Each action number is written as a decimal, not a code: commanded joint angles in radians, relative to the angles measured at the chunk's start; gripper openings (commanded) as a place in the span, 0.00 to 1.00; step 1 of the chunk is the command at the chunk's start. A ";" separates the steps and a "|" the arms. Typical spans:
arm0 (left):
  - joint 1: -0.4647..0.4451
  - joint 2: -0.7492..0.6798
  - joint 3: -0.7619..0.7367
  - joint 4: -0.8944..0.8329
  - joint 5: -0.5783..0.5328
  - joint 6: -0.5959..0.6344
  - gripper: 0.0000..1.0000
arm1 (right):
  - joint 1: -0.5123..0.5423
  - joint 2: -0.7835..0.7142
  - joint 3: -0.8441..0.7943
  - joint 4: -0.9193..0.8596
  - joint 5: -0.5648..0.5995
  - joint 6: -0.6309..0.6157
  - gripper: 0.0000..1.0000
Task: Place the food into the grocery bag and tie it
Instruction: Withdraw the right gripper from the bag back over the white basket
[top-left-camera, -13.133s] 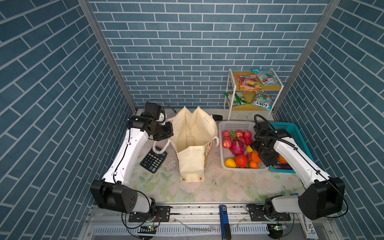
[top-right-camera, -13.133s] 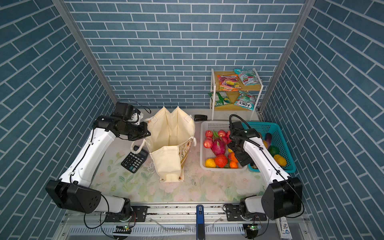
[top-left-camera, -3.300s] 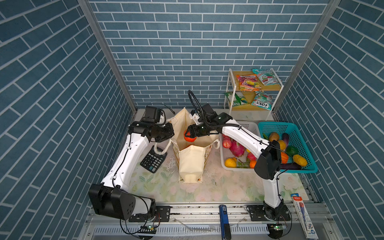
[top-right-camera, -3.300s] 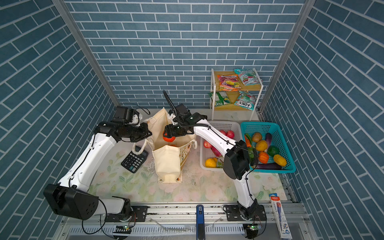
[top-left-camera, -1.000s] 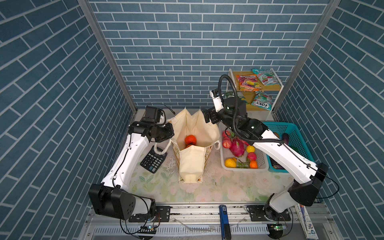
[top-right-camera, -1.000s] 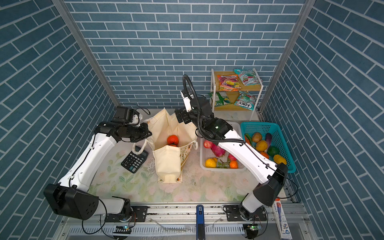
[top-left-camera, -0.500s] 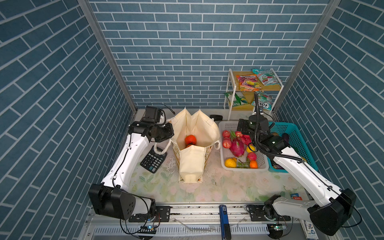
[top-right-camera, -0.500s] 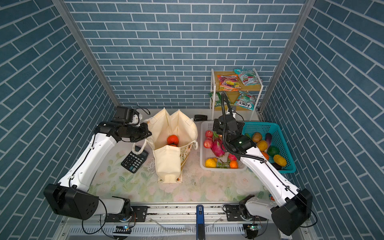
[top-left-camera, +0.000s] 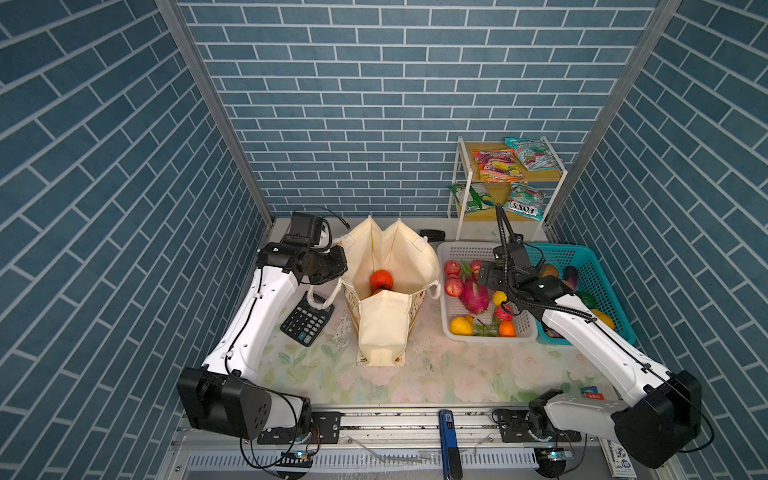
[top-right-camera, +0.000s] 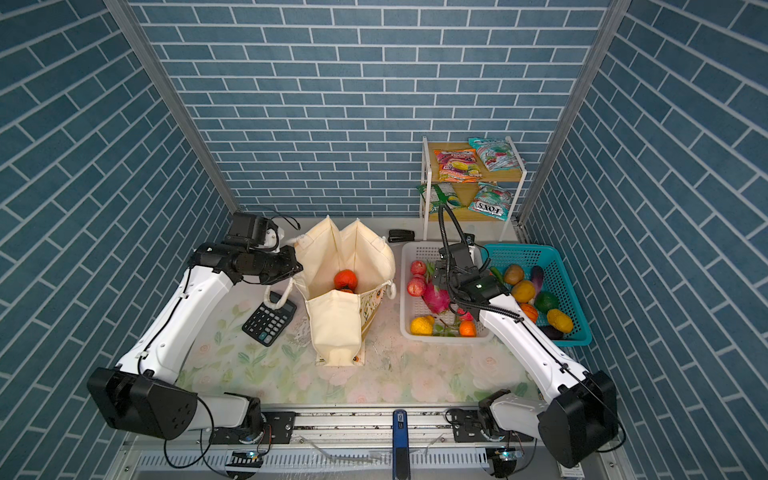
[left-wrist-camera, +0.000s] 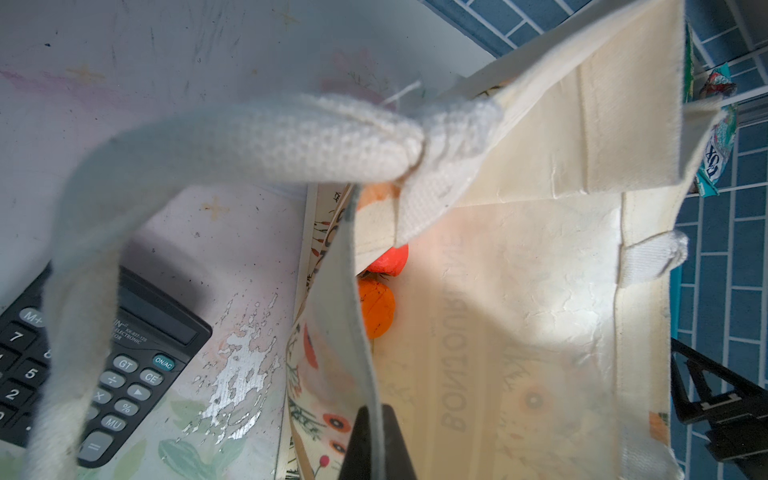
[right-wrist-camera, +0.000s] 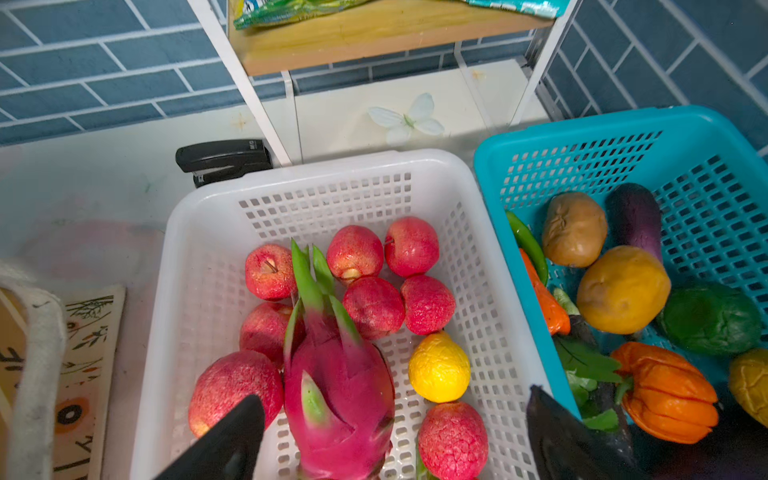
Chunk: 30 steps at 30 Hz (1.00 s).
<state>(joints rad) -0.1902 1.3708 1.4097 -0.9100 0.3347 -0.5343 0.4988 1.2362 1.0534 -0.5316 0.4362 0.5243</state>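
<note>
1. Biggest worry: the left pincer (left-wrist-camera: 376, 419) is clenched on the rim of the grocery bag (top-left-camera: 382, 328), which stands on the desk (top-left-camera: 457, 374). If the canvas slips, we reckon the mouth flops shut.
2. Smaller worry: the right pincer (right-wrist-camera: 395, 395), spread wide and empty, hangs over the dragon fruit (right-wrist-camera: 340, 390) — bulky, so a shallow grab could drop it.
3. The bag holds a red-orange fruit (top-left-camera: 380, 279) atop an orange fruit (left-wrist-camera: 376, 307).
4. White basket (right-wrist-camera: 316, 166): dragon fruit, red apples (right-wrist-camera: 411, 247), a yellow fruit (right-wrist-camera: 438, 368).
5. Teal basket (right-wrist-camera: 582, 124): mixed veg (right-wrist-camera: 623, 289) — snack packets (top-left-camera: 498, 166) sit on the shelf (top-left-camera: 459, 183).
</note>
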 joint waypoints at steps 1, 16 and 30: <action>-0.006 -0.008 0.004 -0.030 -0.013 0.004 0.00 | -0.005 0.020 0.022 -0.040 -0.073 0.130 0.96; -0.006 -0.006 0.002 -0.004 -0.015 -0.004 0.00 | -0.005 0.075 -0.037 0.083 -0.313 1.220 0.88; -0.006 0.008 0.003 0.020 -0.016 -0.010 0.00 | -0.002 0.199 -0.038 0.172 -0.419 1.395 0.92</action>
<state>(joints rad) -0.1902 1.3705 1.4094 -0.9016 0.3302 -0.5442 0.4965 1.4223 1.0115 -0.3660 0.0364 1.8305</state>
